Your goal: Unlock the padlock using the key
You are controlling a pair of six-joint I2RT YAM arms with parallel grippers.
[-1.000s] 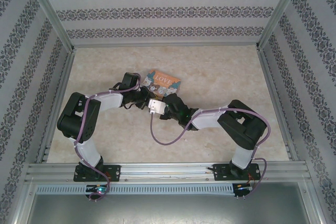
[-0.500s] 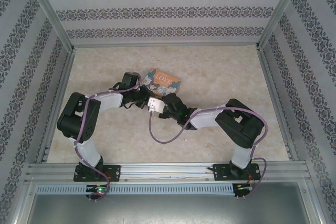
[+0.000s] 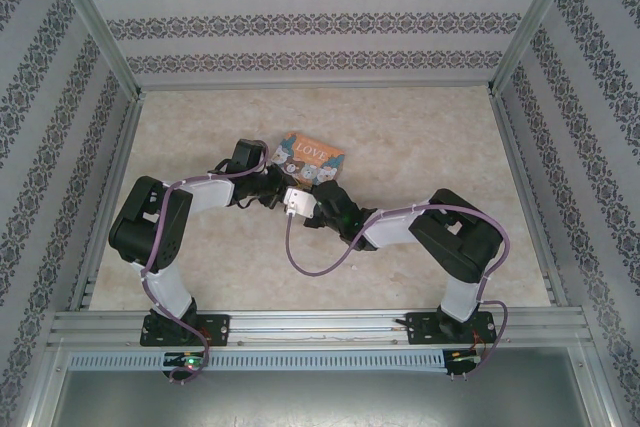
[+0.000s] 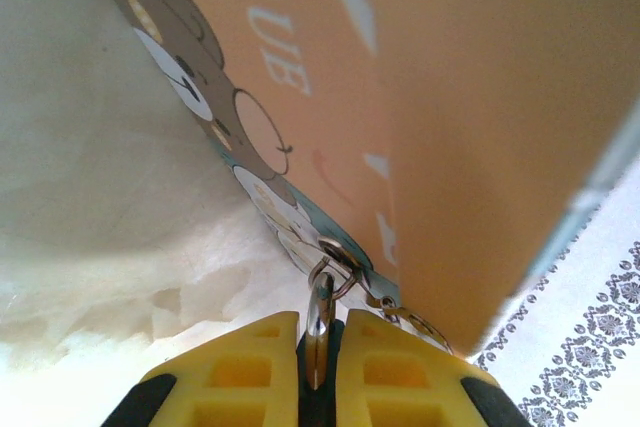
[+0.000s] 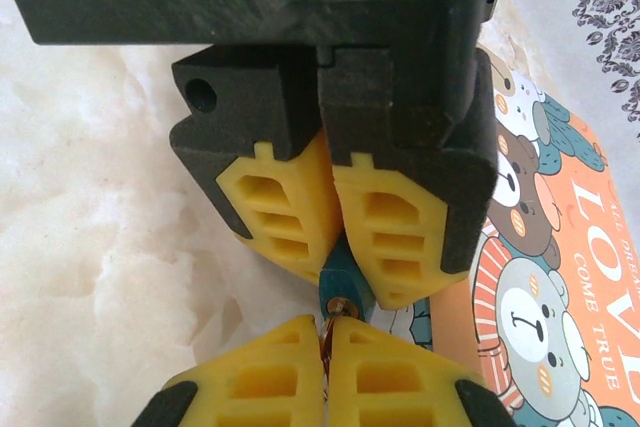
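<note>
Midway, we judge: left gripper [image 5: 340, 259] clenched on the padlock [image 5: 348, 287], right gripper [image 5: 327, 357] grasping the key [image 5: 326, 333] at its keyhole, turn still owed.

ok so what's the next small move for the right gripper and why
Probably ease the right gripper forward to seat the thin coppery key before any turn. In the right wrist view its shut pads hold it, tip at the brassy end of the small blue-teal padlock, which the left gripper clamps beside the colourful tin box.
</note>
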